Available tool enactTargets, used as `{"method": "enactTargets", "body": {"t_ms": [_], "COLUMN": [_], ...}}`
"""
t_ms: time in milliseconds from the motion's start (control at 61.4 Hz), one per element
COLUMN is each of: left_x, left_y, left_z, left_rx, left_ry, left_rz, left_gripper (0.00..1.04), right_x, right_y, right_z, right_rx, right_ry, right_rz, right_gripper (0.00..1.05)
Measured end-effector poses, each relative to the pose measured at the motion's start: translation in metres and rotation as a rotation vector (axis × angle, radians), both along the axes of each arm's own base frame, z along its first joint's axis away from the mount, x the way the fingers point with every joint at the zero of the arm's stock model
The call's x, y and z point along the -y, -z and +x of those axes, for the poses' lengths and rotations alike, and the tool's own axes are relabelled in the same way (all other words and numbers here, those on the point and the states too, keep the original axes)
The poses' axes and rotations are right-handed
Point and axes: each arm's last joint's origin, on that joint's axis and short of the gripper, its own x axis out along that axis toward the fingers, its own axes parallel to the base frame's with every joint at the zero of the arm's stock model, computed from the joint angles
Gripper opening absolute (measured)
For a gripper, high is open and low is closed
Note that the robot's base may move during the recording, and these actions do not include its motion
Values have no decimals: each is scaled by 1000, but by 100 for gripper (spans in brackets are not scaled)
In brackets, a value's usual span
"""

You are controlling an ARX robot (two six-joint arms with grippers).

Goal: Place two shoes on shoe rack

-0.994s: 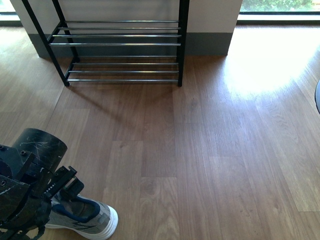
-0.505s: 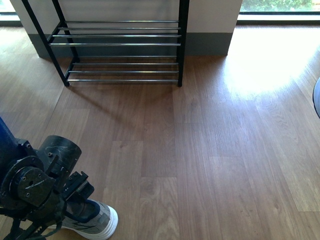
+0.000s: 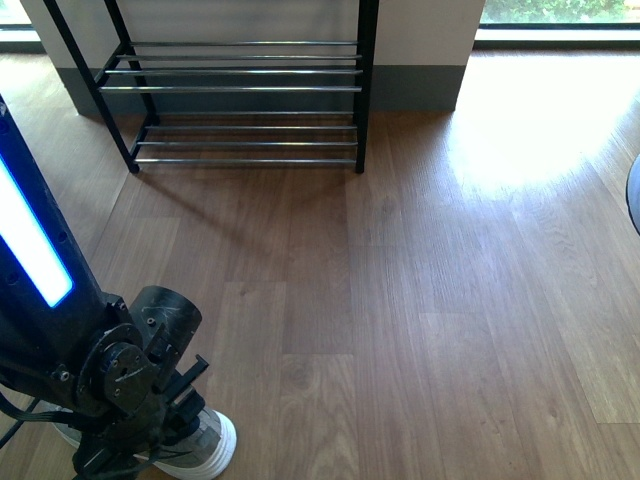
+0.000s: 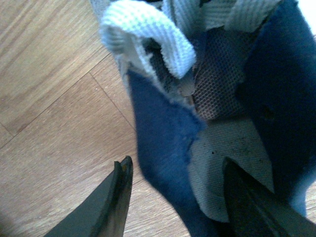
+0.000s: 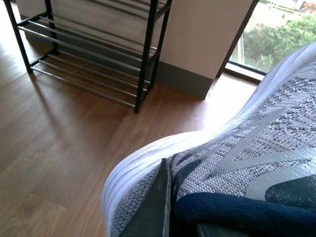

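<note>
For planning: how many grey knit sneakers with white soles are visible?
2. One sneaker on the wooden floor under the left gripper; one sneaker in the right gripper. Others may be hidden.

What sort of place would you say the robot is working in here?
Most likely a home-like room, perhaps an entryway: a wood-plank floor, a black shoe rack with silver rods against the wall, a grey sneaker lying on the floor, and a low window with trees outside.

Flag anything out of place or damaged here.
The grey sneaker lies on the floor far from the shoe rack, with the open left gripper straddling its collar. Its navy lining looks intact along the edge. The other sneaker is held in the right gripper. Nothing is spilled.
</note>
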Motion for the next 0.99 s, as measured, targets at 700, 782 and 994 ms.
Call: {"method": "enactTargets", "body": {"t_ms": [700, 782, 994], "left_x": [-31, -38, -61], "left_y": [-141, -185, -298], "left_z": [-2, -12, -63], "left_rx": [365, 449, 576], "left_ry": [413, 527, 618], "left_rz": [318, 454, 727], "left_gripper": [2, 2, 2], "right_x": [0, 0, 0], "right_y": [0, 0, 0], "right_z": [0, 0, 0], "right_rx": [0, 0, 0], "right_ry": [0, 0, 0], "right_rz": [0, 0, 0], "right_gripper": [1, 1, 1]}}
